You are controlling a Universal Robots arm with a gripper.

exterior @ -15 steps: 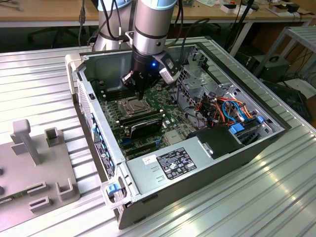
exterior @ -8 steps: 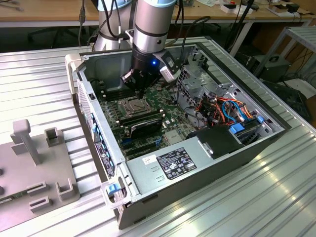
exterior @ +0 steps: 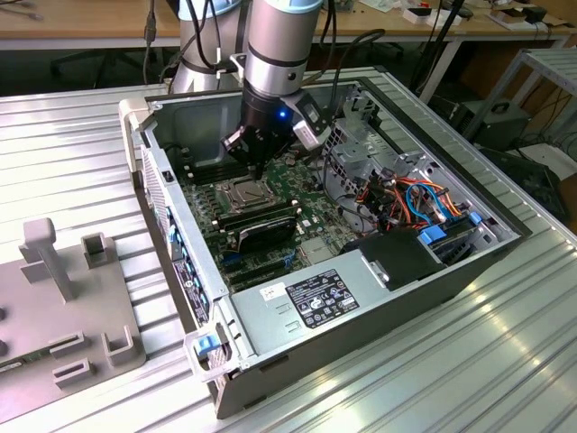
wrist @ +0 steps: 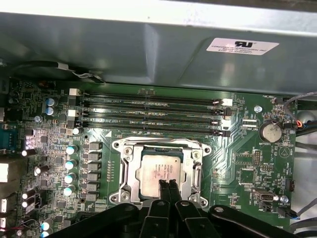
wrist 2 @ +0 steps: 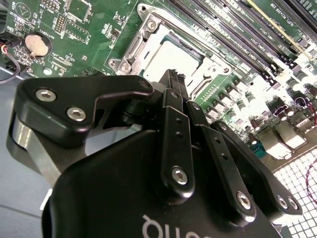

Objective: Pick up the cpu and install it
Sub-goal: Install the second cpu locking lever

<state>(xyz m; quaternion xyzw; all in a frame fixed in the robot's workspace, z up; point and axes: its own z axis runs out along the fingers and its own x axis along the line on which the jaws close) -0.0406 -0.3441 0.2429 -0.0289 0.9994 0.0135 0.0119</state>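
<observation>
Silver-grey and square, the cpu (wrist: 159,171) lies flat inside the metal frame of the socket (wrist: 159,148) on the green board (wrist: 237,163), beside the four long black memory slots (wrist: 148,111). In the first wrist view the gripper (wrist: 167,184) hangs right over the chip's near edge, its two fingers (wrist: 163,187) pressed together with no gap between them and nothing held. The tips seem to sit at or just above the metal top; whether they actually touch it I cannot tell. The chip lies straight ahead of the tips and slightly beyond them, towards the memory slots, so the fingers stand over its edge, not its middle. Being square, it has no long axis; its sides run parallel to the frame and to the slots.

In the second wrist view the same closed fingers (wrist 2: 173,89) stand in front of the pale cpu (wrist 2: 171,57) in its frame. In the exterior view the arm reaches down into the open computer case (exterior: 361,298) on the ribbed worktop (exterior: 72,144), with the gripper (exterior: 257,170) just above the socket (exterior: 245,192).
</observation>
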